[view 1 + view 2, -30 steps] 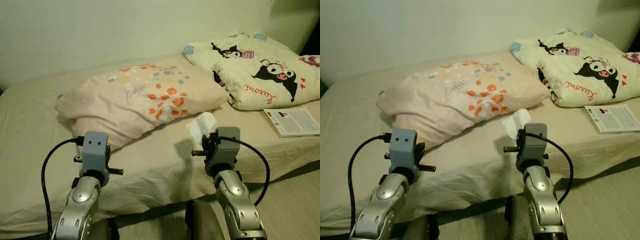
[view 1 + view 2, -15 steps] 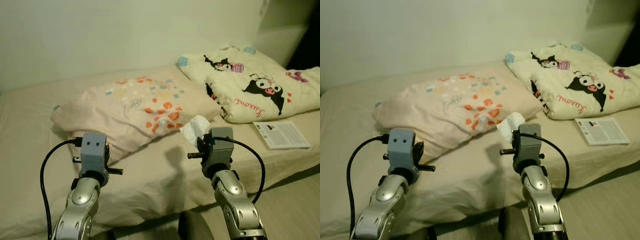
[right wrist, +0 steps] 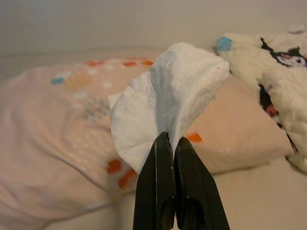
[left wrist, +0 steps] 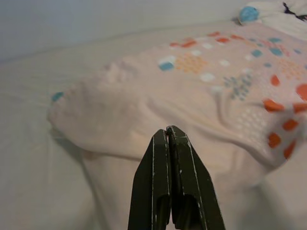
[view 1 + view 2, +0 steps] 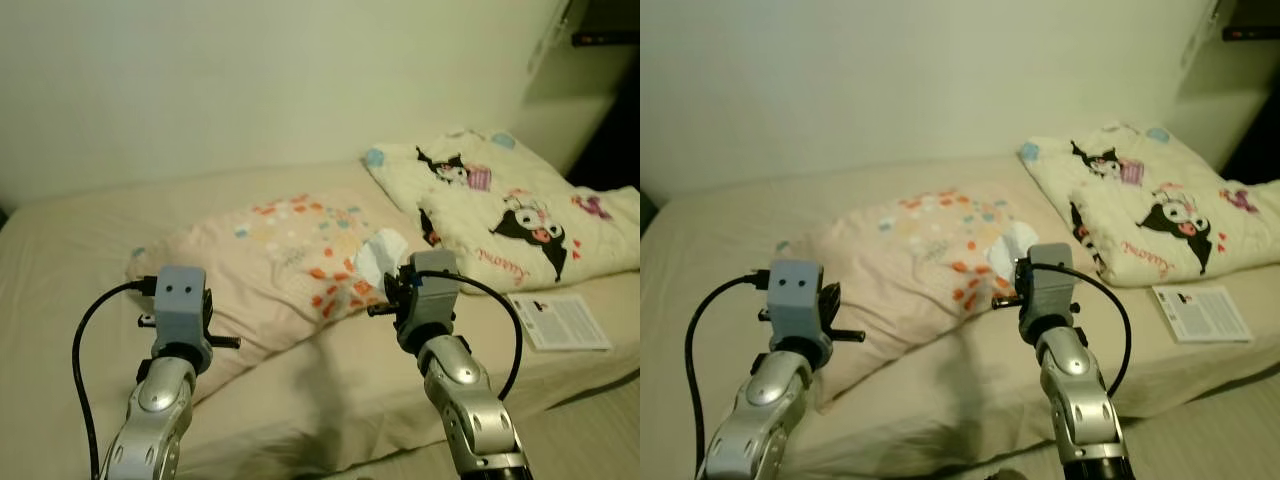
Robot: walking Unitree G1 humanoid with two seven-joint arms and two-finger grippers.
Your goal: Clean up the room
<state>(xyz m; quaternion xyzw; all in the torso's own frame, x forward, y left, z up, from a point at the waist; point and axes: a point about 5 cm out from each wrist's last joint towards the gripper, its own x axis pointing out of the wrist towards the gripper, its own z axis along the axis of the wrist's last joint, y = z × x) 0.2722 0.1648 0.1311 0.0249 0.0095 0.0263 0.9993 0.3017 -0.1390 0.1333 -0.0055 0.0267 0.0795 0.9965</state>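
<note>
Tissue (image 3: 165, 98) sits pinched between the closed fingers of the right gripper (image 3: 171, 143), held up in front of the pillow (image 5: 290, 255) on the bed (image 5: 70, 260). Left gripper (image 4: 168, 139) is pressed together on nothing, near the pillow's corner. Carrying litter away looks like the step in hand; next it needs a bin. Compared with a second ago, the camera has lifted and the tissue now hangs over the pillow, not beside it

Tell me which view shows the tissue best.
The right wrist view: the tissue is large and sharp there, pinched in the right pincer. Both eye views show it small, partly hidden behind that pincer, before the pillow.
</note>
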